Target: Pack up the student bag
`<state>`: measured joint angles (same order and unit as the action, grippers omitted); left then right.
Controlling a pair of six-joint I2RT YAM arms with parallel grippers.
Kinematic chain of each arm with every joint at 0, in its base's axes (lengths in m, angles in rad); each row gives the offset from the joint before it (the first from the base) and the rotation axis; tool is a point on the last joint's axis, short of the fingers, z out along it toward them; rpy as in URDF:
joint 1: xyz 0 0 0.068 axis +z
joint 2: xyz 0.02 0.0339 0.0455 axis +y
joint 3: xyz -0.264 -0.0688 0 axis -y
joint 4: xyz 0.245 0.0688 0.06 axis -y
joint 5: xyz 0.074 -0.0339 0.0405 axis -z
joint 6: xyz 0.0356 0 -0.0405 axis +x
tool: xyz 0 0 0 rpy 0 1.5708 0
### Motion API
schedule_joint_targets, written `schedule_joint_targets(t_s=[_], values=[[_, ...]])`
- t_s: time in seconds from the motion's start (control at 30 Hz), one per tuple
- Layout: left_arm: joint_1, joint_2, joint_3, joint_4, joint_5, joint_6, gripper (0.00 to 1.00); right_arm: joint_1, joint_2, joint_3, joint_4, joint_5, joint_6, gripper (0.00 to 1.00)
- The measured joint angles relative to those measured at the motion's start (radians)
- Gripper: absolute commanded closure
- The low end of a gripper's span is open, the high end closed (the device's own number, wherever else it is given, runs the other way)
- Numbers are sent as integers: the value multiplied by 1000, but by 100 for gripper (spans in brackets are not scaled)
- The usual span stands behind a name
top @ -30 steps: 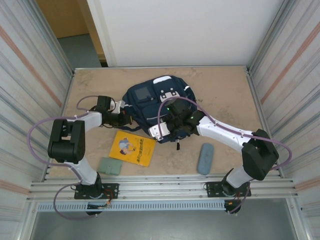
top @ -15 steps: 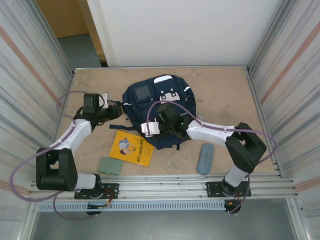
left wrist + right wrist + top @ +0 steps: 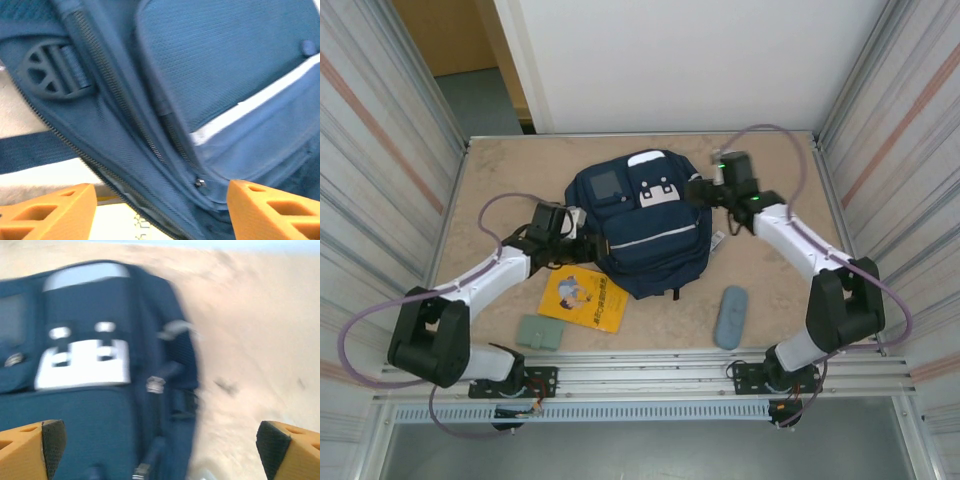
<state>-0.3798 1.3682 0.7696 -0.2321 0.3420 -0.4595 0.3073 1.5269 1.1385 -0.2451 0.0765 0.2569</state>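
Observation:
The student bag (image 3: 642, 228), a navy backpack with white patches, lies flat in the middle of the table. My left gripper (image 3: 586, 246) is open at the bag's left side. In the left wrist view its orange fingertips (image 3: 50, 210) stand wide apart over the bag's side zippers (image 3: 150, 145), holding nothing. My right gripper (image 3: 694, 190) is open at the bag's upper right corner. In the blurred right wrist view the bag (image 3: 95, 390) lies under and left of the spread fingertips (image 3: 290, 450), with bare table to the right.
A yellow book (image 3: 585, 297) lies in front of the bag, partly under its left edge. A green wallet (image 3: 540, 331) sits near the front left and a grey-blue pencil case (image 3: 730, 316) near the front right. Ribbed walls close in both sides.
Both grippers have opened. The right arm let go at the bag's front edge and swung back to its upper right corner. The left gripper moved in against the bag's left side.

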Motion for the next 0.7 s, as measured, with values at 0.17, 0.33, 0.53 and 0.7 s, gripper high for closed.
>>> schedule_joint_targets(t_s=[0.17,0.33,0.53,0.7], values=[[0,61,-5,1,-3,-35,34,-81,39,-70,-117,-180,161,11],[0,129,34,8,-3,-47,36,-43,129,-67,-135,-334,208,21],[2,213,102,16,5,-50,42,13,222,11,-167,-391,225,63],[52,220,159,-65,-11,-28,40,100,220,108,-204,-360,222,71]])
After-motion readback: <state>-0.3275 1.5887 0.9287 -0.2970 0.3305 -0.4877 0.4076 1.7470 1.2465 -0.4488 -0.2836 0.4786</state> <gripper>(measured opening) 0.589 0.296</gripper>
